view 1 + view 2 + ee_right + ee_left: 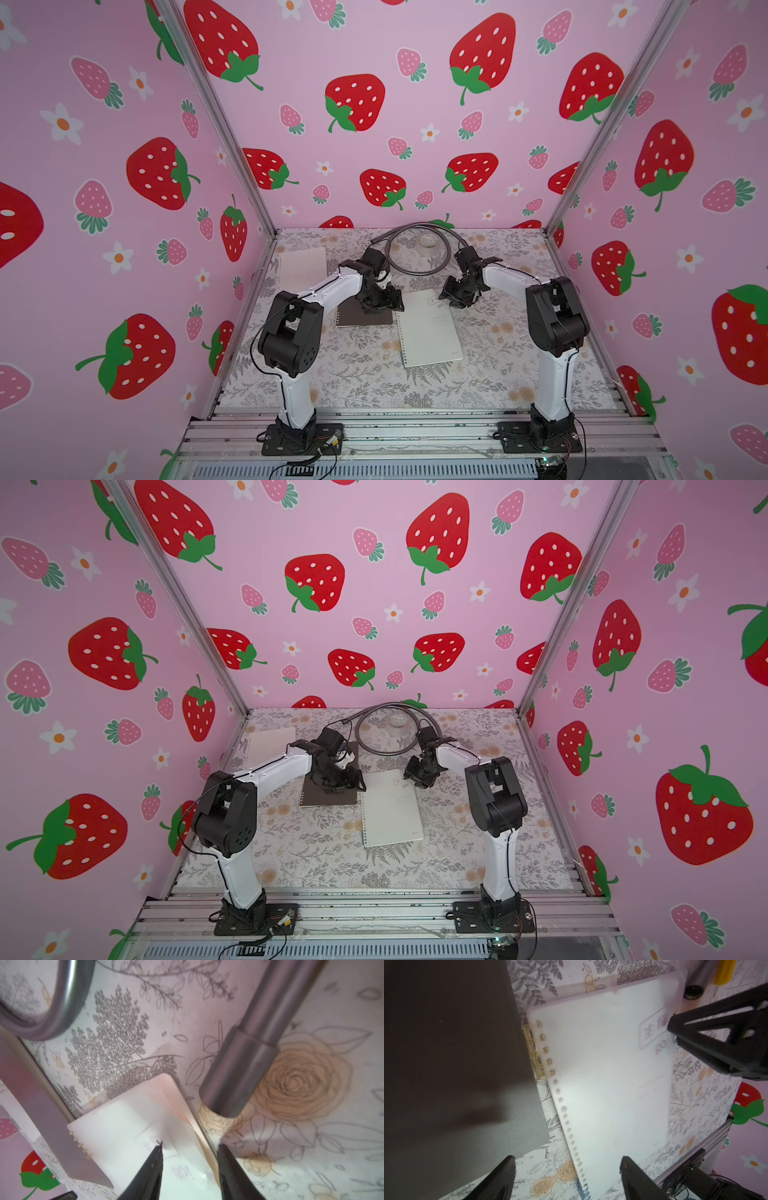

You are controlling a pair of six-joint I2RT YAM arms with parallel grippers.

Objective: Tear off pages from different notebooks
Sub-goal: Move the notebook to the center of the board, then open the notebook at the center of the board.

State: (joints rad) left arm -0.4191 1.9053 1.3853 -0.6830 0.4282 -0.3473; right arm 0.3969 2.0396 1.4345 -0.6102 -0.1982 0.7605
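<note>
Lying on the table [353, 374]: the dark notebook [365, 319] and the whitish notebook [430, 332], both closed, side by side near the middle.
dark notebook: at 10 o'clock of the whitish one, its spiral edge toward 9 o'clock.
whitish notebook: slightly tilted, with its punched edge toward 9 o'clock. Its far ring corner sits just beside the dark cover's edge, and contact cannot be told. The printed label [654, 1030] sits by its 1 o'clock corner.
loose page [303, 259]: flat at 10 o'clock of the table, holes along its 9 o'clock edge, well apart from both notebooks.
left pincer [568, 1165]: over the gap between the two notebooks, fingers wide apart, nothing between them.
right pincer [190, 1147]: at the whitish notebook's 1 o'clock corner, fingers apart. One tip is over the cover near the label, the other beyond the cover's edge over the table. The corner seems curled up between them, possibly unclamped.
grey hose [239, 1068]: looped at 12 o'clock, its metal end near that same corner.
tape roll [430, 242]: inside the hose loop.
</note>
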